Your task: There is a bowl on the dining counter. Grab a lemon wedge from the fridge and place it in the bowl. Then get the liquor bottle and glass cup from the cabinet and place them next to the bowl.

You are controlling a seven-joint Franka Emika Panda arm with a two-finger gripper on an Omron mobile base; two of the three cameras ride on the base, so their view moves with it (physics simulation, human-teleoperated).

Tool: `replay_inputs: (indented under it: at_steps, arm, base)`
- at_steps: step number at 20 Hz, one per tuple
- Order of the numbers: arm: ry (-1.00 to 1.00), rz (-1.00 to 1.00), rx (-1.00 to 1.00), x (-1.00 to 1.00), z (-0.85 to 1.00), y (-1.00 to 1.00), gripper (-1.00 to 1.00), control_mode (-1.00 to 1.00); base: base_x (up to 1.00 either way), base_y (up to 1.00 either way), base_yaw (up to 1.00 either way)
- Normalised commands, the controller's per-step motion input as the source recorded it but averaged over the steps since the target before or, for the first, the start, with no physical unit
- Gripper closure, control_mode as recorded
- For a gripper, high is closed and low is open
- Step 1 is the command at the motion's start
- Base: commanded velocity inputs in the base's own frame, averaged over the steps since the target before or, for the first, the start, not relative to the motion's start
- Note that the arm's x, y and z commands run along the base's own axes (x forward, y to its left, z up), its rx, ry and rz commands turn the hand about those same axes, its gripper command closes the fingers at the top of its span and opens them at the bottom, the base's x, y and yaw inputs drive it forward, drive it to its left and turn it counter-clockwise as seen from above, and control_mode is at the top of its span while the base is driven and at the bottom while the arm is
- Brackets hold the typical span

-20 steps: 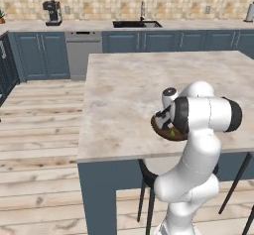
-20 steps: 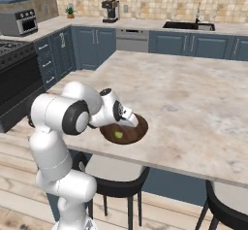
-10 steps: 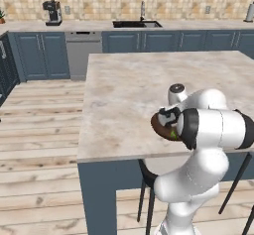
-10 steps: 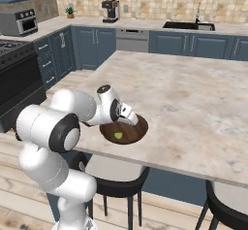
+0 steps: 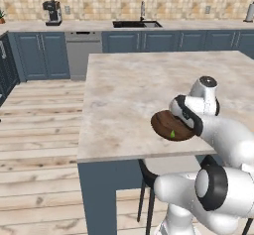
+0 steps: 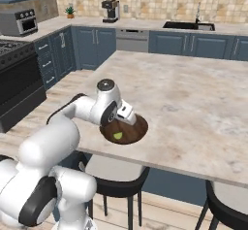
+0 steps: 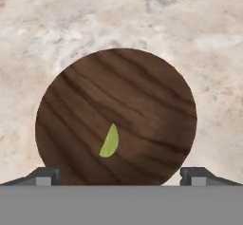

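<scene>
looking down over the dining counter (image 5: pixel 129 90), we see the beige marbled top with nothing on it but one thing near the robot's edge, so the big picture is simple. we judge that first leg of the job done and the longer part left. on that near edge sits the bowl (image 7: pixel 116 119), dark wood, wide and shallow, flat on the stone. above it we have the gripper (image 7: pixel 118 175), jaws spread wide with nothing between them, one fingertip showing at each side of the bowl's near rim in the hand view. smallest of all, the lemon wedge (image 7: pixel 110 141) lies loose on the bowl's floor, a little toward the gripper's side of the middle, touching only the wood. the base views agree: a yellow-green speck inside the bowl. what we make of it: no liquor bottle and no glass cup stand beside the bowl yet, so both are yet to be fetched from the cabinet and set next to it.
</scene>
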Motion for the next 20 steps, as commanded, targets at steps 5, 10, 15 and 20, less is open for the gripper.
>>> replay_inputs:
  at_steps: [5,10,15,20]
  arm:
    - [0.03,0.11,0.18,-0.39,1.0,0.16,-1.0,-1.0]
    - [0.11,0.09,0.05,-0.3,1.0,0.3,-1.0,-1.0]
    - [0.23,0.06,0.0,-0.51,0.95,0.46,-1.0,-1.0]
    - [0.25,0.05,-0.03,-0.82,0.59,0.49,-1.0,-1.0]
  base:
    - [0.0,0.0,0.0]
    - [0.0,0.0,0.0]
    - [0.0,0.0,0.0]
    - [0.0,0.0,0.0]
